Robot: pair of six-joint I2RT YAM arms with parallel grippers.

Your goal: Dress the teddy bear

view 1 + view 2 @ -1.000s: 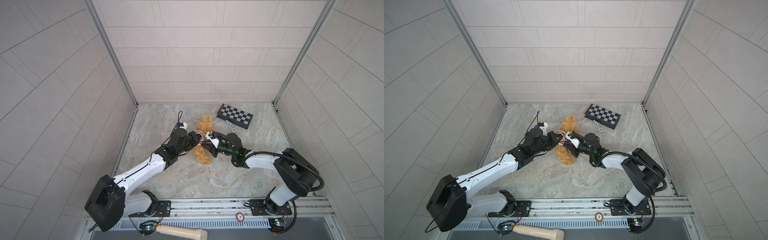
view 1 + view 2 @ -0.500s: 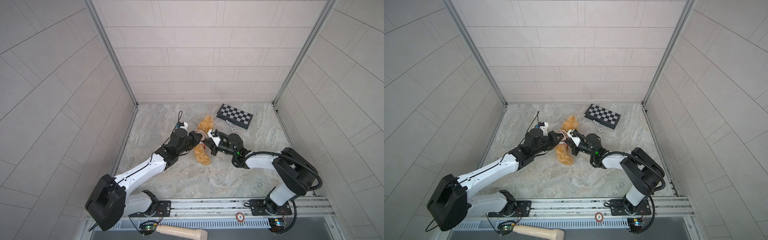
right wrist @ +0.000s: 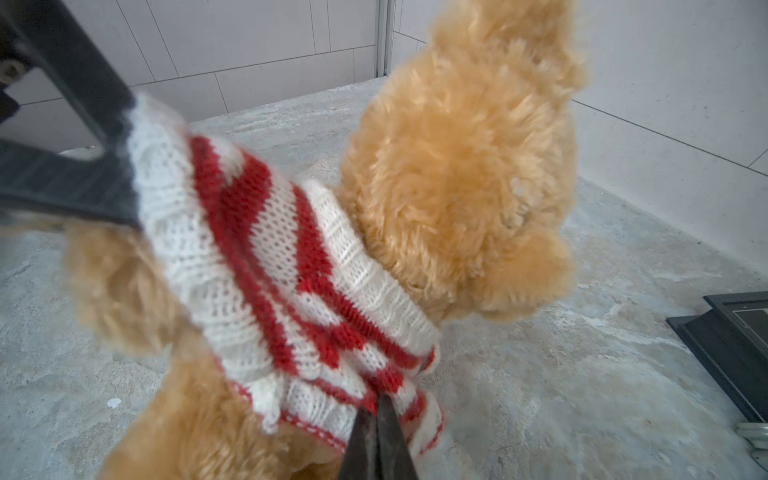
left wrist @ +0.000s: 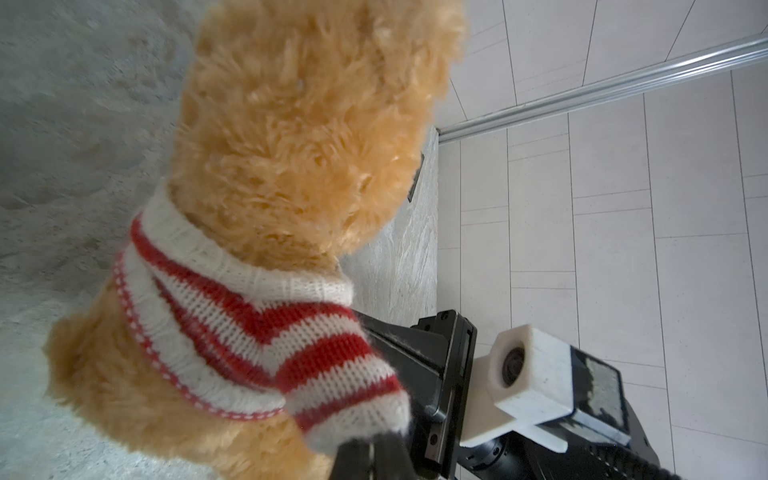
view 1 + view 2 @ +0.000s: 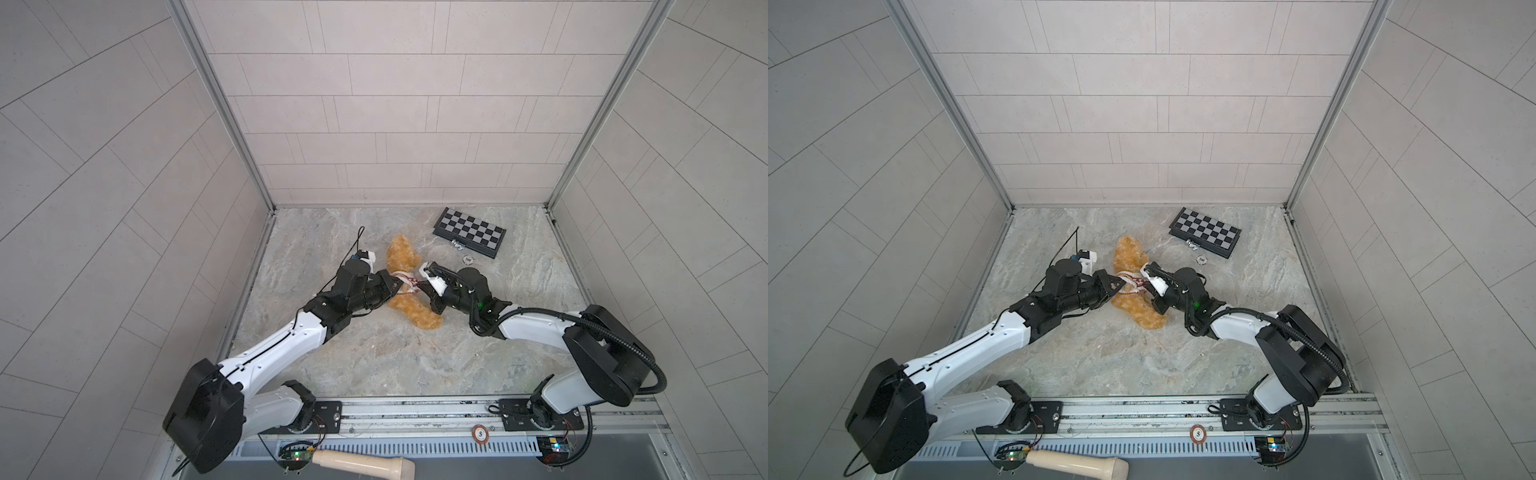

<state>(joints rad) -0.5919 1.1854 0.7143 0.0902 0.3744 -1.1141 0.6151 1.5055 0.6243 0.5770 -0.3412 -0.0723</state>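
On the table (image 5: 374,365), in both top views, the teddy bear (image 5: 417,312) lies between my arms, its red-and-white striped sweater (image 5: 405,286) bunched at the chest. My left gripper (image 5: 395,286) and right gripper (image 5: 420,286) meet on that knit from either side. A second ago my right gripper was partly spread; now it is pressed together. From the left wrist, my left gripper (image 4: 374,451) pinches the sleeve cuff. From the right wrist, my right gripper (image 3: 378,432) pinches the sweater's hem.
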